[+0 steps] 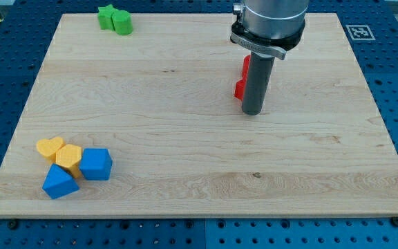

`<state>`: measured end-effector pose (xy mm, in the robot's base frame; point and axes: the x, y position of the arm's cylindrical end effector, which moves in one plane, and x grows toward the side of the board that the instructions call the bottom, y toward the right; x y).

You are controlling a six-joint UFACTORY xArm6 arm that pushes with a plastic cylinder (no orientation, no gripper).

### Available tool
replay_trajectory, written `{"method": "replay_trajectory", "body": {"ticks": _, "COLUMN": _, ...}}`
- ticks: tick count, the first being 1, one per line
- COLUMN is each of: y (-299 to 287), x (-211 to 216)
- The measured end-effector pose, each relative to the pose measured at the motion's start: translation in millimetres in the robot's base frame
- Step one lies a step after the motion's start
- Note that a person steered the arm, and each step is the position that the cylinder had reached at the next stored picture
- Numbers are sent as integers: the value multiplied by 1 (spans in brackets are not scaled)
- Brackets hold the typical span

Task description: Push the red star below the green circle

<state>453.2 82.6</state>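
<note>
My tip (253, 112) rests on the wooden board (185, 138), right of centre. Red block parts (241, 88) show just left of the rod and touch it. The rod hides most of them, so I cannot make out the star shape or tell whether it is one block or two. The green circle (123, 23) lies at the view's top left, touching a green star (105, 14) on its left. The red parts are far to the right of the green circle and lower in the view.
At the view's bottom left sits a cluster: a yellow heart (50, 146), a yellow hexagon (69, 157), a blue cube (96, 164) and a blue triangle (59, 182). A black-and-white marker (357, 31) lies off the board's top right corner.
</note>
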Motion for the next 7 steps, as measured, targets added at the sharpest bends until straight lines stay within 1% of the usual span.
{"method": "replay_trajectory", "body": {"ticks": 4, "y": 13, "x": -18}}
{"method": "replay_trajectory", "body": {"ticks": 5, "y": 12, "x": -38}}
{"method": "replay_trajectory", "body": {"ticks": 7, "y": -9, "x": -85}}
